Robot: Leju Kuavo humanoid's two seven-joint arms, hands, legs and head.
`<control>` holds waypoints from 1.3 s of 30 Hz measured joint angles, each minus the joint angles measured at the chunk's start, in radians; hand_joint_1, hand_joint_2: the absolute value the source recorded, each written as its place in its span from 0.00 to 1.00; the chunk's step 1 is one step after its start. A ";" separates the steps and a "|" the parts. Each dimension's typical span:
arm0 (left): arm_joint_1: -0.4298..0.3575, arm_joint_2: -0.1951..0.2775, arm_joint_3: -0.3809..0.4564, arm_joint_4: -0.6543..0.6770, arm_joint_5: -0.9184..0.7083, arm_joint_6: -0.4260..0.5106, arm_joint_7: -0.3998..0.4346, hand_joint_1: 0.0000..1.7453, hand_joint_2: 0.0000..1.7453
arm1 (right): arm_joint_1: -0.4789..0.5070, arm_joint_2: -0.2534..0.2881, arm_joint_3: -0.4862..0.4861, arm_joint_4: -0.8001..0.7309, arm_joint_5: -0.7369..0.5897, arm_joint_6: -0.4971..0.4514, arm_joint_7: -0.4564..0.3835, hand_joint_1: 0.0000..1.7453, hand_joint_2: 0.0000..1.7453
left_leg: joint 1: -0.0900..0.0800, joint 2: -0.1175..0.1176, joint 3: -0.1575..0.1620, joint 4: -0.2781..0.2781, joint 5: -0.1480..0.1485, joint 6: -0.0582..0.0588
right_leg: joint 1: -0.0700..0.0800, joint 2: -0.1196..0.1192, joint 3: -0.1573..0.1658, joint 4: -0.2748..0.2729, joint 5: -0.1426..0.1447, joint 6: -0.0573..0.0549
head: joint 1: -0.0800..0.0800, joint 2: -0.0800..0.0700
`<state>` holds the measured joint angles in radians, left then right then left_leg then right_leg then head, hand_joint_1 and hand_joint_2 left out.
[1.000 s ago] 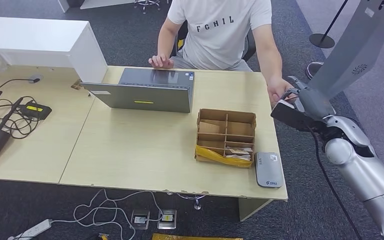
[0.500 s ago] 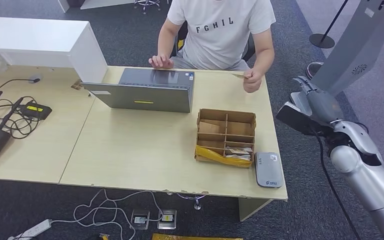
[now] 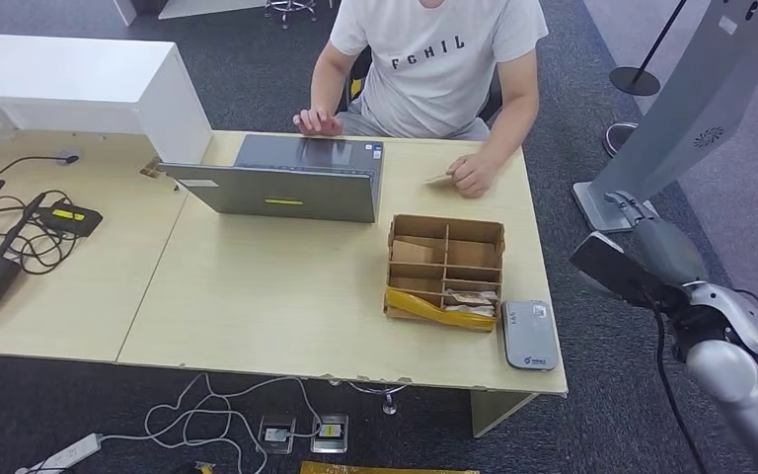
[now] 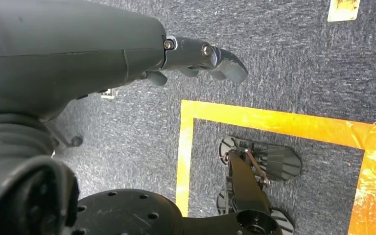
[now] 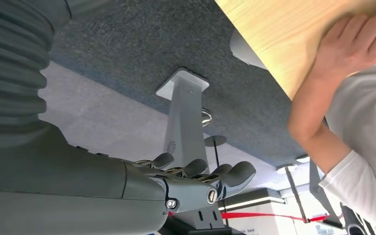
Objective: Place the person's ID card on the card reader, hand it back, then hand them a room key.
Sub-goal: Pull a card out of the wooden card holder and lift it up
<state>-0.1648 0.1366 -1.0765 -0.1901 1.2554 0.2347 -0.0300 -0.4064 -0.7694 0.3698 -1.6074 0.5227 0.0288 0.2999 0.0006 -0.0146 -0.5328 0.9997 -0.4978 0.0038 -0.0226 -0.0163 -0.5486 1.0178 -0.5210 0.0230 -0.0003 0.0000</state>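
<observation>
The person's ID card lies on the desk under the fingertips of the person's hand, which also appears as the person's hand on the desk edge. The grey card reader sits bare at the desk's front right corner. Beside it, a cardboard divider box holds cards and a yellow strip. My right hand hangs off the desk's right side, holding nothing; its fingers are loosely spread. My left hand hangs over the floor, holding nothing.
A grey laptop stands in front of the seated person. Cables and black devices lie on the left desk. A white counter block sits at the back left. A grey kiosk stand rises right of the desk.
The person took the card from my right hand and lowered it onto the desk. My right arm drew back, away from the desk and down to the right.
</observation>
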 joint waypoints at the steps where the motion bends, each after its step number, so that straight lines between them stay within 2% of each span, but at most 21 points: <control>1: 0.000 0.000 0.000 0.000 0.002 0.003 0.000 0.00 0.00 | 0.018 -0.011 -0.007 -0.030 -0.005 0.006 0.015 0.00 1.00 | 0.000 0.000 0.000 0.000 0.000 0.000 | 0.000 0.000 0.000 0.000 0.000 0.000 | 0.000 0.000; 4: 0.001 0.000 0.000 0.000 0.013 0.019 0.001 0.00 0.00 | 0.069 -0.037 -0.024 -0.114 -0.010 0.006 0.044 0.00 1.00 | 0.000 0.000 0.000 0.000 0.000 0.000 | 0.000 0.000 0.000 0.000 0.000 0.000 | 0.000 0.000; 9: 0.001 -0.005 0.000 0.000 0.024 0.040 0.002 0.00 0.00 | 0.125 -0.055 -0.036 -0.196 -0.002 -0.029 0.043 0.00 1.00 | 0.000 0.001 0.000 0.000 0.000 0.000 | 0.000 0.001 0.000 0.000 0.000 0.000 | 0.000 0.000; 15: 0.001 -0.013 0.001 0.000 0.029 0.053 0.013 0.00 0.00 | 0.168 -0.055 -0.028 -0.221 0.017 -0.102 0.021 0.00 1.00 | 0.000 0.001 0.000 0.000 0.000 0.000 | 0.000 0.001 0.000 0.000 0.000 0.000 | 0.000 0.000; 19: 0.001 -0.018 0.001 0.000 0.027 0.063 0.016 0.00 0.00 | 0.196 -0.044 -0.009 -0.219 0.045 -0.194 -0.009 0.00 1.00 | 0.000 0.001 0.000 0.000 0.000 0.000 | 0.000 0.000 0.000 0.000 0.000 0.000 | 0.000 0.000; 23: 0.000 -0.026 0.001 0.000 0.026 0.077 0.019 0.00 0.00 | 0.208 -0.009 0.021 -0.183 0.089 -0.298 -0.060 0.00 1.00 | 0.001 0.001 -0.001 0.000 0.000 0.000 | 0.000 0.001 0.000 0.000 0.000 0.000 | 0.000 0.000; 26: -0.002 -0.032 0.001 0.000 0.019 0.080 0.020 0.00 0.00 | 0.208 0.033 0.058 -0.137 0.109 -0.317 -0.068 0.00 1.00 | 0.001 0.001 -0.001 -0.001 0.000 0.000 | 0.001 0.001 0.000 0.000 0.000 0.000 | 0.000 0.000; 31: -0.002 -0.039 0.000 0.000 0.010 0.094 0.030 0.00 0.00 | 0.200 0.111 0.111 -0.052 0.213 -0.375 -0.077 0.00 1.00 | 0.001 0.001 -0.001 -0.001 0.000 0.000 | 0.001 0.001 0.000 0.000 0.000 0.000 | 0.000 0.000; 39: -0.003 -0.054 0.000 0.000 0.014 0.113 0.037 0.00 0.00 | 0.177 0.212 0.149 0.062 0.324 -0.370 -0.069 0.00 1.00 | 0.001 0.001 -0.001 0.000 0.000 0.000 | 0.001 0.001 0.000 0.000 0.000 0.000 | 0.000 0.000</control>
<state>-0.1675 0.0824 -1.0761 -0.1904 1.2699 0.3472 0.0072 -0.2293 -0.5574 0.5186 -1.5453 0.8469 -0.3413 0.2314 0.0015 -0.0139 -0.5336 0.9993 -0.4977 0.0035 -0.0217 -0.0158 -0.5485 1.0180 -0.5212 0.0227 -0.0003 0.0000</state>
